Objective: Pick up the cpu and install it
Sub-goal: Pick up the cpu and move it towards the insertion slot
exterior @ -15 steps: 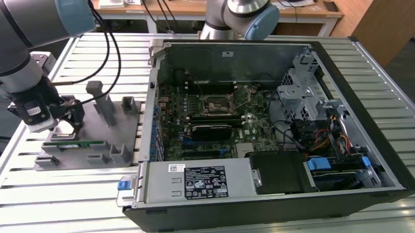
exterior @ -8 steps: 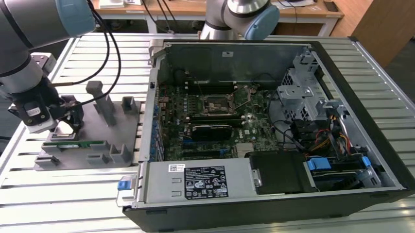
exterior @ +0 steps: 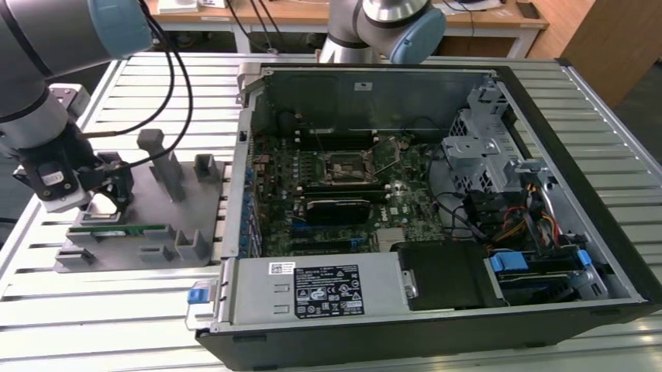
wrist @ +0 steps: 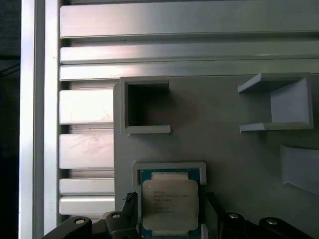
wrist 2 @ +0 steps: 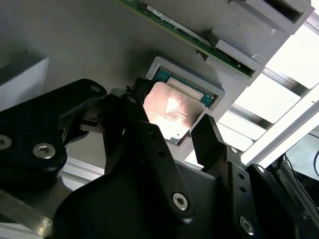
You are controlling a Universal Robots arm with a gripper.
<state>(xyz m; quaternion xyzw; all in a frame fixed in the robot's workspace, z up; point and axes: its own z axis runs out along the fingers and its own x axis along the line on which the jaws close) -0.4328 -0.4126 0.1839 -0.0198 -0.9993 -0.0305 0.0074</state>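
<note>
We find one cpu (wrist: 169,201), silvery top up, lying flat in a shallow walled recess (wrist: 169,166) of the grey holder plate (wrist: 224,144). In the second wrist view the cpu (wrist 2: 172,112) shows a green border along one side and sits square in the same recess.

We see one gripper (wrist: 169,197) directly above the cpu. Its two black fingers (wrist: 212,205) stand apart, one on either side of the chip. In the first wrist view the jaws are spread past the recess walls. The gripper holds nothing. In the second wrist view the fingertips (wrist 2: 207,137) come close beside two opposite edges of the cpu; we cannot tell whether they touch it.

In the exterior view the gripper (exterior: 104,198) hangs low over the holder plate (exterior: 145,256). The plate rests on the slatted metal table (exterior: 155,77) at the exterior view's left.

On the plate we count:
- one long green memory stick (exterior: 116,230), held on edge just beside the cpu's recess
- one square pocket (wrist: 147,104)
- several open brackets (wrist: 279,102)

One open computer case (exterior: 435,325) lies on the table at the exterior view's right, just beside the plate. Its motherboard (exterior: 414,194) carries one socket (exterior: 346,167), well apart from the cpu and the gripper.
</note>
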